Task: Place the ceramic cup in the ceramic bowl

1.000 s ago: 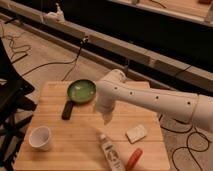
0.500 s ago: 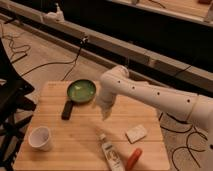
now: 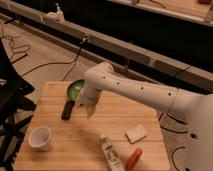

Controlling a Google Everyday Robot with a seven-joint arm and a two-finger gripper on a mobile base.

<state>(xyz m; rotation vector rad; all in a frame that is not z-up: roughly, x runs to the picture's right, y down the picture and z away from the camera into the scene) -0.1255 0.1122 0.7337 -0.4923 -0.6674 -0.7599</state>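
Pincer (image 3: 90,108) hangs pointing down over the wooden surface (image 3: 125,114); I cannot tell whether it is spread or pressed together, and nothing shows in it. The ceramic cup (image 3: 40,138) stands upright well apart from it, nearer the camera and toward the picture's left. The ceramic bowl (image 3: 75,90) sits just beside the pincer on its far side, so the reach probably leads away from the bowl first.

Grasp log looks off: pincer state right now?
Pincer: open or closed cannot be told; it hangs over the wooden table beside the green bowl, apart from the white cup.
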